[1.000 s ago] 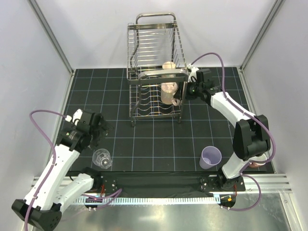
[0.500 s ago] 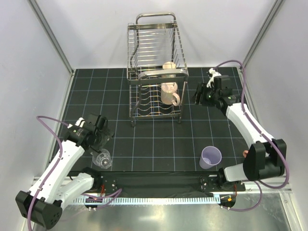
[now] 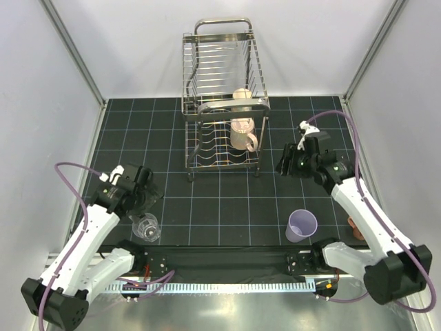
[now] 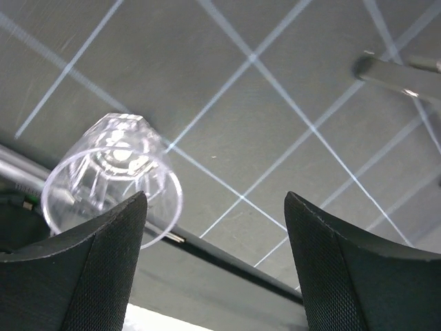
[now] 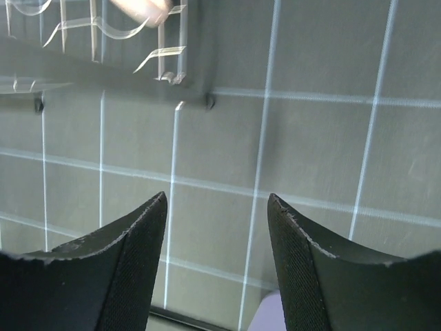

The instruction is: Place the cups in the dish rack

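Black matting with a pale grid covers the bench (image 3: 227, 200). At its far side stands a tall two-tier dish rack (image 3: 220, 69) of shiny steel wire, with a looped handle on top. A tan mug (image 3: 242, 94) sits in the upper tier, and a pinkish-beige mug (image 3: 241, 134) with a handle sits in the lower tier. A lavender plastic tumbler (image 3: 301, 225) stands mouth up at the near right of the bench. A clear glass (image 3: 146, 227) with a faceted base stands at the near left. The left claw (image 4: 215, 200) hovers just beside the glass, its textured black fingers spread wide over bare mat. The right claw (image 5: 217, 200) is also spread and grips nothing; it hangs to the right of the rack, apart from it.
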`<action>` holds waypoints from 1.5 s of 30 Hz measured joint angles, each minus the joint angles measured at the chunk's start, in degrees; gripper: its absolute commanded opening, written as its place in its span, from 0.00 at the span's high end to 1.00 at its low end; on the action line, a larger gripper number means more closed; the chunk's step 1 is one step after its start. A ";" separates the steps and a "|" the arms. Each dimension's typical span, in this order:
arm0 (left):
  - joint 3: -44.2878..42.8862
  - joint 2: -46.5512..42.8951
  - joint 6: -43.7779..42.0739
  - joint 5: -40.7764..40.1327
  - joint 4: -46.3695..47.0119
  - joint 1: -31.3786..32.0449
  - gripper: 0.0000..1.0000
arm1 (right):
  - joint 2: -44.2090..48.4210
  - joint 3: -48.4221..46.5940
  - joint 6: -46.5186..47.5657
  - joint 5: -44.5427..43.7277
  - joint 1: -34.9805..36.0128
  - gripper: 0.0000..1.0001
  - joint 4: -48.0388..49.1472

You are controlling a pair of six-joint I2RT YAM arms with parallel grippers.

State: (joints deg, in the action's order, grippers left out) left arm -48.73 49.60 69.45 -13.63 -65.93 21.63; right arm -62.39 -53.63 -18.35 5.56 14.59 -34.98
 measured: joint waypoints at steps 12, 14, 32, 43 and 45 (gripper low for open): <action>-1.40 -9.90 -17.38 12.20 16.94 0.00 0.17 | 6.97 -2.86 -12.15 -15.43 22.29 0.39 -20.28; -1.40 -9.53 -18.99 15.10 19.19 0.00 0.17 | 8.22 -2.91 -13.75 -17.94 22.47 0.39 -22.97; -1.49 -4.70 -22.84 26.69 25.09 0.00 0.16 | 3.48 -9.53 -14.56 -21.94 -25.31 0.46 -25.14; -2.67 -2.19 -23.32 32.37 26.73 0.00 0.17 | 0.83 -2.89 -16.83 -21.46 -43.15 0.47 -24.83; -3.02 -2.19 -23.34 32.92 26.77 0.00 0.17 | 1.44 -2.21 -17.27 -22.12 -44.59 0.47 -24.94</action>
State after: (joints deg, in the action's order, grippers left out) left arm -51.75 47.42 46.11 19.29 -39.16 21.63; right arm -60.95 -55.83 -35.62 -16.56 -30.00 -59.92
